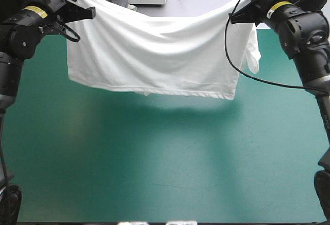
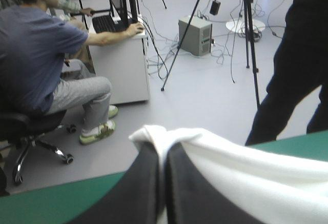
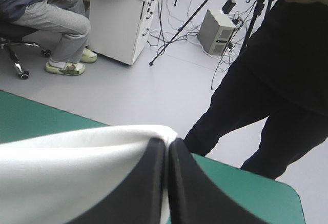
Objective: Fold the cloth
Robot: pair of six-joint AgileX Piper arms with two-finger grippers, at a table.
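Hanging from left gripper (image 2: pixel 163 146) and right gripper (image 3: pixel 167 142), both clamped on corners, the T-shirt (image 1: pixel 154 55) spreads wide, seemingly for laying flat.

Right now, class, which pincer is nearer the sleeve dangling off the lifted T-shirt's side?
Right. The right pincer is shut on the T-shirt at the corner just above the sleeve. The left pincer grips the opposite corner, the whole shirt's width away.
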